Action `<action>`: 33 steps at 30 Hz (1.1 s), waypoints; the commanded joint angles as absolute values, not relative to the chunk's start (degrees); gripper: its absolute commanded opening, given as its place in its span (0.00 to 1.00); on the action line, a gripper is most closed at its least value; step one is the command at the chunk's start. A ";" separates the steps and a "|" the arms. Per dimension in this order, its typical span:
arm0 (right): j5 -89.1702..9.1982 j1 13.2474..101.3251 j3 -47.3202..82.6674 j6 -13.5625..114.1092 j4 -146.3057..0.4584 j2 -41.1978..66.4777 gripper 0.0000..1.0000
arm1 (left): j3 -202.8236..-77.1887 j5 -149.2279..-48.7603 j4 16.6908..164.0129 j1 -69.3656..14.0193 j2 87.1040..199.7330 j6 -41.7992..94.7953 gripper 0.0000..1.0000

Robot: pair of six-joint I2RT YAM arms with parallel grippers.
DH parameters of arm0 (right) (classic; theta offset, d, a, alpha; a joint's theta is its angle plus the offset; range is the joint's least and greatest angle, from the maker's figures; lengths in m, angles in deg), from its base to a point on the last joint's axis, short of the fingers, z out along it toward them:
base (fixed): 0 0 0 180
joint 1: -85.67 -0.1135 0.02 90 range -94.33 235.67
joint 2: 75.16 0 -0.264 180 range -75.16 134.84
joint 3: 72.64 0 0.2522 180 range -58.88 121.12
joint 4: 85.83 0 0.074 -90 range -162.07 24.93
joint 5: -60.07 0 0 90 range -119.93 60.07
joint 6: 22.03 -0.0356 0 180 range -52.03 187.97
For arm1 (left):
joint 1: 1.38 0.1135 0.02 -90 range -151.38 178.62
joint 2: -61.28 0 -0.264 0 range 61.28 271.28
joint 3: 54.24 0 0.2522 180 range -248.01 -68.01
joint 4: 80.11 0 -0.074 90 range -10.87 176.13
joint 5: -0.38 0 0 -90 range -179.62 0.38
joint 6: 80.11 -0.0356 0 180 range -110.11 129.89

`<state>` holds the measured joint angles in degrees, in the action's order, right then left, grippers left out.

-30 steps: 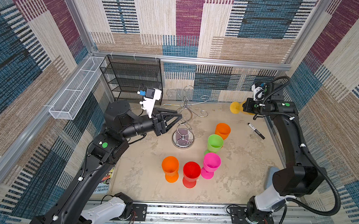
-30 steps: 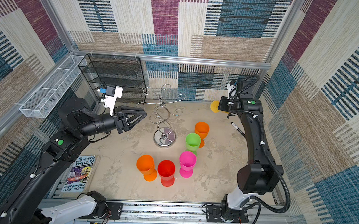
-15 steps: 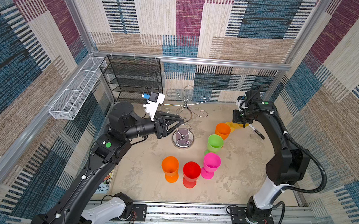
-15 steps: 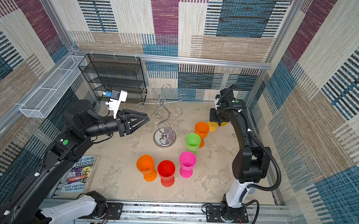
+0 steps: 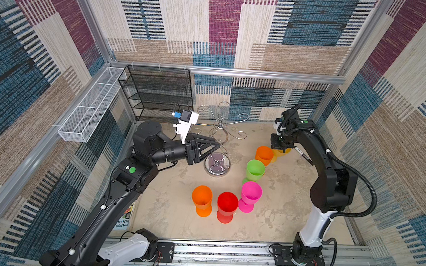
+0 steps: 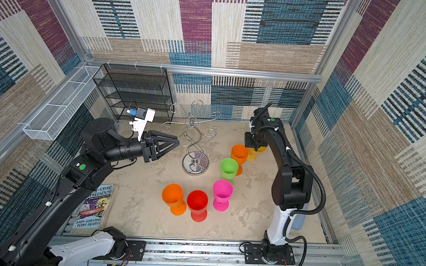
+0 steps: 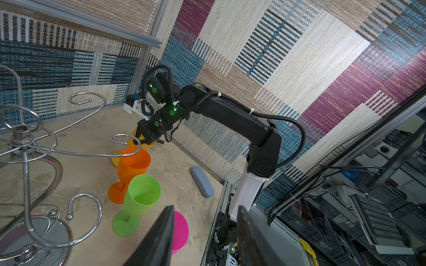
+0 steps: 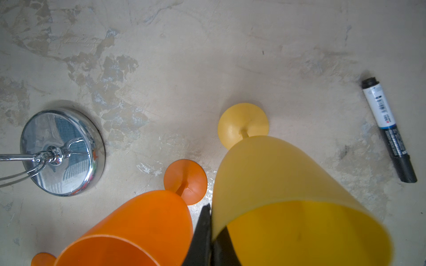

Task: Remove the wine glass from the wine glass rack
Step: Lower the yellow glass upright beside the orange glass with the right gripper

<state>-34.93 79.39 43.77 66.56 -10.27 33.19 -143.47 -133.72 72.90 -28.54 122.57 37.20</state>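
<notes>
The chrome wine glass rack (image 5: 217, 164) (image 6: 195, 163) (image 7: 23, 135) stands mid-table with no glass on its curled arms; its mirrored base (image 8: 62, 149) shows in the right wrist view. My right gripper (image 5: 279, 145) (image 6: 253, 143) (image 7: 144, 135) (image 8: 211, 221) is shut on the rim of a yellow wine glass (image 5: 280, 151) (image 6: 256, 151) (image 8: 276, 175). This glass hangs upright, right of the rack and close beside an orange glass (image 5: 264, 154). Its foot is at or just above the table. My left gripper (image 5: 218, 145) (image 6: 178, 143) (image 7: 205, 209) is open and empty, level with the rack's spiral stem and just left of it.
Green (image 5: 255, 169), pink (image 5: 251, 193), red (image 5: 227, 204) and orange (image 5: 202, 197) glasses stand in front of the rack. A marker (image 8: 387, 129) lies right of the yellow glass. A black mesh shelf (image 5: 158, 94) and white basket (image 5: 89, 105) are back left, a book (image 6: 93, 207) front left.
My right arm has carried the yellow glass from the back right, forward and down beside the orange glass. My left gripper has edged a little toward the rack.
</notes>
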 commanded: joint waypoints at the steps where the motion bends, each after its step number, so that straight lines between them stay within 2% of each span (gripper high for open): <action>1: -34.13 79.34 44.89 66.92 -9.93 33.88 0.00 | -143.24 -135.15 74.91 -28.59 122.78 37.91 0.47; 17: -34.84 79.12 48.21 66.92 -9.17 35.40 0.15 | -142.33 -136.11 75.92 -28.50 122.85 38.72 0.47; 33: -35.51 78.64 51.06 66.61 -8.71 33.90 0.22 | -141.53 -136.11 76.44 -28.46 122.71 39.07 0.47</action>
